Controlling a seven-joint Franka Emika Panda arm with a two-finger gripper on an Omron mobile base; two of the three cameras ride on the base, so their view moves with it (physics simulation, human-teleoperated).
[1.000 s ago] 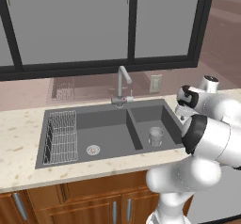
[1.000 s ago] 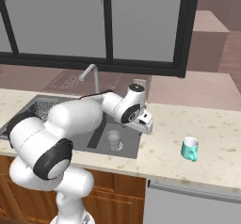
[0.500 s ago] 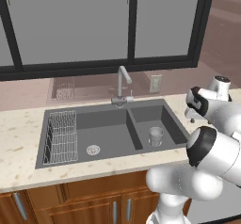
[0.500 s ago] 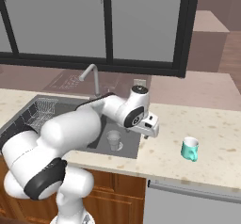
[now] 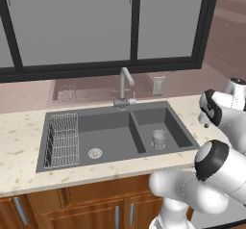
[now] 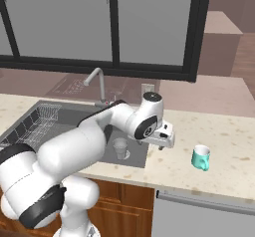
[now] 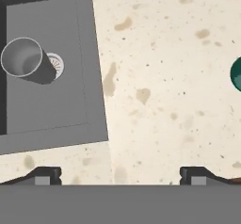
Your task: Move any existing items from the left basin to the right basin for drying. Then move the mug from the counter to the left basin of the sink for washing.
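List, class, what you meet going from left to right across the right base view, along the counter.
Wire rack → faucet → glass in the right basin → open claw over the counter → teal mug.

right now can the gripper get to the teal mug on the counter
Probably yes. The gripper hangs open above bare counter just right of the sink, and the mug stands upright alone further right, with nothing between them.
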